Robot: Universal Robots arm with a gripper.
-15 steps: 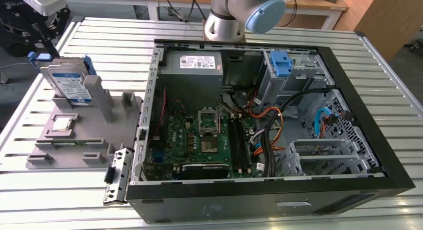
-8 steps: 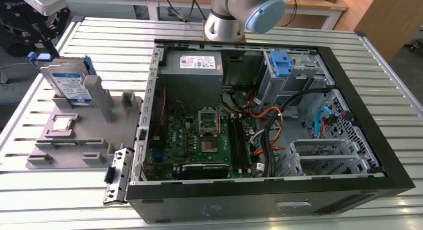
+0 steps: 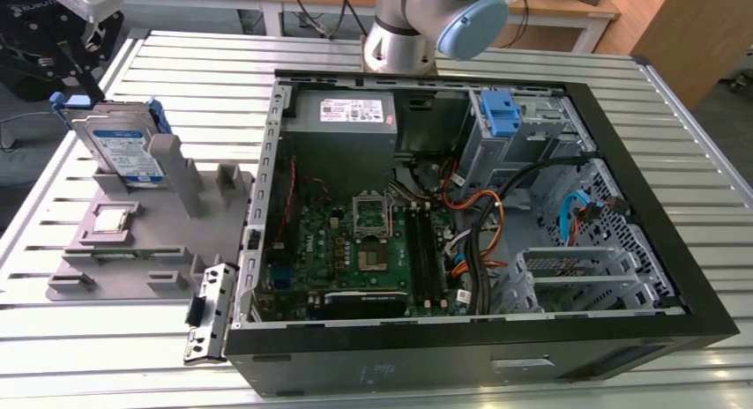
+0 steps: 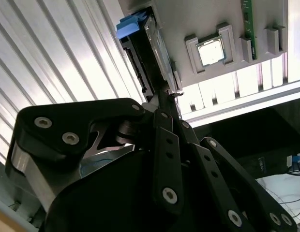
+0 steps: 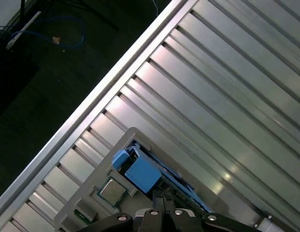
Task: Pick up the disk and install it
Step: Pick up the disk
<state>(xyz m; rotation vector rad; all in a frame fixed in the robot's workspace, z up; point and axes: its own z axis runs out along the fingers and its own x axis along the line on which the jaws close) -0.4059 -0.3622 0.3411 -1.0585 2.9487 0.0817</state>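
Upper left of the exterior view, the gripper (image 3: 74, 85) is hanging at the top edge of the disk (image 3: 118, 145), jaws together; a square hold on the bracket (image 5: 140, 173) is looking essential.

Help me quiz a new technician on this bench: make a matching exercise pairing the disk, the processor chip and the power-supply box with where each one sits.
Things:
1. disk
2. processor chip
3. power-supply box

Places:
A. inside the open computer case
B. lying flat in a square recess of the grey fixture
C. standing on edge in the grey fixture, outside the case

Pairs: 1-C, 2-B, 3-A
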